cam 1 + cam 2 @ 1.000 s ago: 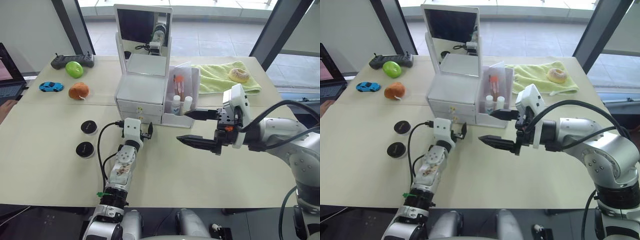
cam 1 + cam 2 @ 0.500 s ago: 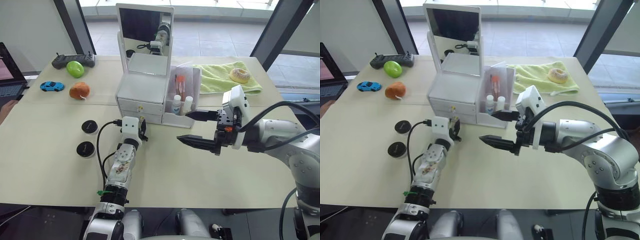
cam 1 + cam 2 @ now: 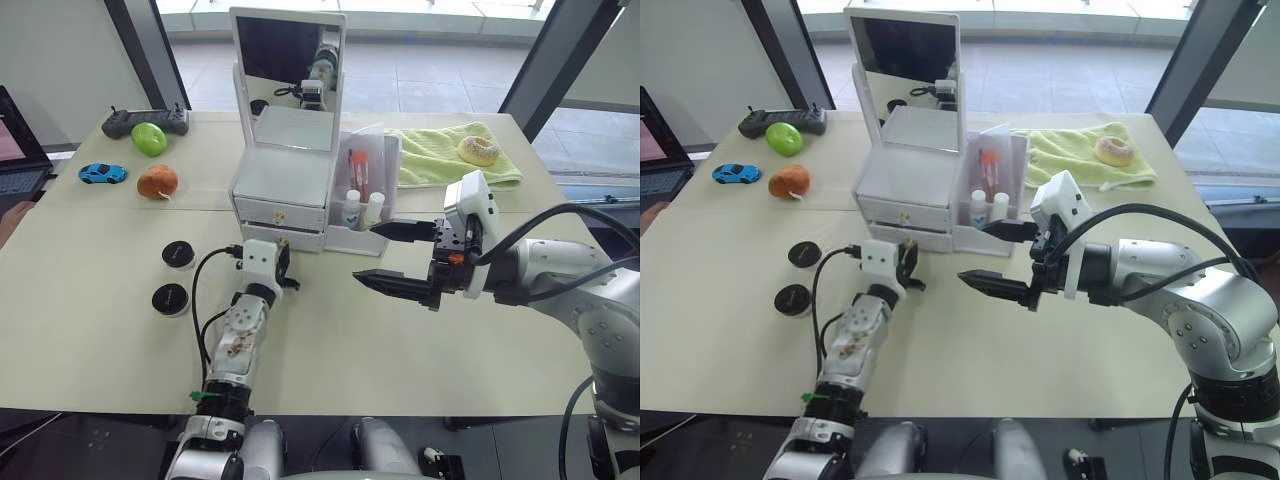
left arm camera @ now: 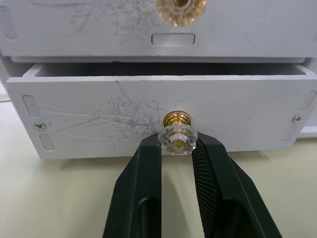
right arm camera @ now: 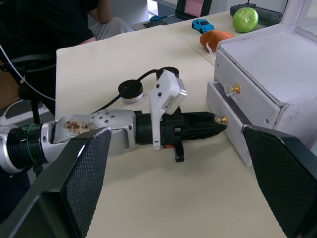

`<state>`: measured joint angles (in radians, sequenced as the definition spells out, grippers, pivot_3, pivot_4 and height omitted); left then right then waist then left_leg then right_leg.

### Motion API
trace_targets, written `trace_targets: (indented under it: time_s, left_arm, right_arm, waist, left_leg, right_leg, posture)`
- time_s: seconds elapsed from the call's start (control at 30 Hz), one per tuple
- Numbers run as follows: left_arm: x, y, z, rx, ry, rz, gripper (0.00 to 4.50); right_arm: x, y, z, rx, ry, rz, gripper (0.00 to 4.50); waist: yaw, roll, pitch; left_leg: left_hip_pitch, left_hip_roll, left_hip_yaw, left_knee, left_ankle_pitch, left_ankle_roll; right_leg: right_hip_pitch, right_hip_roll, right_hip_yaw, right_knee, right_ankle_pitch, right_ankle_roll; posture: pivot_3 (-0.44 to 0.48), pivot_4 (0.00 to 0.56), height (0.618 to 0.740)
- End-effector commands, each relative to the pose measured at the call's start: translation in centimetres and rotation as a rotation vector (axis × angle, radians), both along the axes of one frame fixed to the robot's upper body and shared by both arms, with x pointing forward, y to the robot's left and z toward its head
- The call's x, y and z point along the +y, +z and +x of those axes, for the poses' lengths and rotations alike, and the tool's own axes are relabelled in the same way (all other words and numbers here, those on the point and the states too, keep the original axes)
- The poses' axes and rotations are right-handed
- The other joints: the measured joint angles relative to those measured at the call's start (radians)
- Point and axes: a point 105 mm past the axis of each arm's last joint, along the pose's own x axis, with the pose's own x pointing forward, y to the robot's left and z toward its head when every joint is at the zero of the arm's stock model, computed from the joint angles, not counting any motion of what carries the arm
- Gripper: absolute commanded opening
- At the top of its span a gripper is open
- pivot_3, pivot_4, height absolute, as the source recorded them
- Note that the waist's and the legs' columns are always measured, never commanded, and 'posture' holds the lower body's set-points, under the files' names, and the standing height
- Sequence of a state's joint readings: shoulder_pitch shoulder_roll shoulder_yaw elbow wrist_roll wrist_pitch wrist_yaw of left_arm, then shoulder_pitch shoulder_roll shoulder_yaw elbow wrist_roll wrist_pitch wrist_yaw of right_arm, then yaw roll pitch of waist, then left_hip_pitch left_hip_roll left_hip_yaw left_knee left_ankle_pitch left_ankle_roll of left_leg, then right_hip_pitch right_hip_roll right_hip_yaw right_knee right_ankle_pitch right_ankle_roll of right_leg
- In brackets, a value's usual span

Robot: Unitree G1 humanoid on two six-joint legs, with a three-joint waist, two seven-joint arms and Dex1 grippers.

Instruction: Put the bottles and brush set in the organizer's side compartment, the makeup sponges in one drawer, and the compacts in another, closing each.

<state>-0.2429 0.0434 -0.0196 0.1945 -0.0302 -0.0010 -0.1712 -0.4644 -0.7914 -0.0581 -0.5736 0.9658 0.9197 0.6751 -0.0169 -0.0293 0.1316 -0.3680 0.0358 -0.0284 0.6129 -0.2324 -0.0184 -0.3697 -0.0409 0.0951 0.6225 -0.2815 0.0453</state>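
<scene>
the left end effector point(image 4: 176, 148) is closed on the gold knob point(image 4: 177, 134) of the lower drawer point(image 4: 99, 119), 1 finger on each side of it, and the drawer stands slightly pulled out of the organizer point(image 3: 283, 180) while the upper drawer point(image 5: 247, 96) sits flush. the right end effector point(image 3: 395, 256) hovers above the counter point(image 3: 90, 300) at about 3 o'clock from the drawer, its 2 fingers spread wide and holding nothing. the organizer stands near the middle of the counter toward 12 o'clock, mirror point(image 3: 287, 55) upright at its back. the side compartment point(image 3: 372, 190) on its 3 o'clock side holds the 2 bottles point(image 3: 352, 210) at the front and the brush set point(image 3: 359, 166) upright behind them. the 2 compacts point(image 3: 179, 254) lie on the counter at about 9 o'clock from the left end effector, near each other but apart, one beyond the other. further toward 10 o'clock sit an orange ball point(image 3: 158, 181), a blue toy car point(image 3: 102, 173), a green ball point(image 3: 149, 138) and a black controller point(image 3: 130, 120). a green towel point(image 3: 440, 158) with a doughnut point(image 3: 479, 150) on it lies at 2 o'clock.
</scene>
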Motion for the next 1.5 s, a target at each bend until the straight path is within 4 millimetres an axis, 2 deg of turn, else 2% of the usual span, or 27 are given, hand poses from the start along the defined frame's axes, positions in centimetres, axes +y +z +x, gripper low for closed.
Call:
trace_targets:
  time_s: [0.03, 0.2, 0.33, 0.47, 0.93, 1.17, 1.33, 1.5]
  left_arm:
    - [-0.6, 1.5, -1.5, -0.066, -0.086, -0.006, 0.57]
    - [0.6, 0.8, -4.8, -0.049, -0.139, 0.025, 0.57]
    - [1.3, 0.3, -6.3, -0.023, -0.159, 0.045, 0.57]
    - [1.7, 0.2, -6.6, -0.008, -0.15, 0.056, 0.57]
    - [1.2, 0.2, -6.8, -0.008, -0.16, 0.054, 0.57]
    - [2.0, 0.8, -7.2, -0.015, -0.136, 0.056, 2.89]
    - [2.7, 1.6, -8.6, -0.011, -0.14, 0.056, 4.32]
    - [5.0, 3.2, -10.8, -0.003, -0.168, 0.085, 4.43]
  right_arm:
    - [0.0, 0.8, -0.4, -0.036, 0.013, 0.008, 4.5]
    - [-0.1, 0.7, -0.4, -0.035, 0.012, 0.002, 4.5]
    - [-0.1, 0.7, -0.4, -0.035, 0.013, -0.002, 4.5]
    - [-0.2, 0.7, -0.3, -0.035, 0.013, -0.004, 4.5]
    - [-0.3, 0.7, -0.4, -0.031, 0.013, -0.002, 4.5]
    - [-0.4, 0.6, -0.5, -0.031, 0.011, 0.002, 4.5]
    - [-0.6, 0.6, -0.5, -0.029, 0.001, 0.004, 4.5]
    - [-1.7, 0.4, -0.8, -0.014, -0.038, 0.006, 4.5]
  waist:
    - [0.0, 0.0, 0.0]
    - [-0.002, 0.0, 0.0]
    - [0.002, 0.001, 0.0]
    - [0.002, 0.001, 0.0]
    - [0.003, 0.001, 0.0]
    - [-0.003, 0.001, 0.0]
    - [-0.004, 0.002, 0.0]
    - [-0.003, 0.001, 0.0]
  left_leg:
    - [0.0, 0.0, 0.0, 0.0, 0.0, 0.0]
    - [0.0, 0.0, 0.0, 0.0, 0.0, 0.0]
    - [0.0, 0.0, 0.0, 0.0, 0.0, 0.0]
    - [0.0, 0.0, 0.001, 0.0, 0.0, 0.0]
    - [0.0, 0.0, 0.001, 0.0, 0.0, 0.0]
    - [0.0, 0.0, 0.001, -0.001, 0.0, 0.0]
    - [0.0, 0.0, 0.001, -0.002, 0.0, 0.0]
    - [0.0, 0.001, 0.001, -0.002, 0.0, 0.0]
  right_leg:
    - [0.0, 0.0, 0.0, 0.0, 0.0, 0.0]
    - [0.0, -0.001, 0.0, -0.001, 0.0, 0.0]
    - [0.0, -0.002, 0.0, -0.001, 0.0, 0.0]
    - [0.0, -0.002, 0.0, -0.003, -0.001, 0.001]
    - [0.0, -0.002, 0.0, -0.004, 0.0, 0.001]
    - [0.0, -0.001, 0.0, -0.004, 0.0, 0.001]
    - [0.0, -0.001, 0.0, -0.004, -0.001, 0.002]
    - [-0.001, -0.002, 0.0, -0.004, -0.001, 0.002]
  posture:
    - [0.0, 0.15, 0.74]
    - [0.0, 0.15, 0.74]
    - [0.0, 0.15, 0.74]
    - [0.0, 0.15, 0.74]
    - [0.0, 0.15, 0.74]
    - [0.0, 0.15, 0.74]
    - [0.0, 0.15, 0.74]
    - [0.0, 0.15, 0.74]
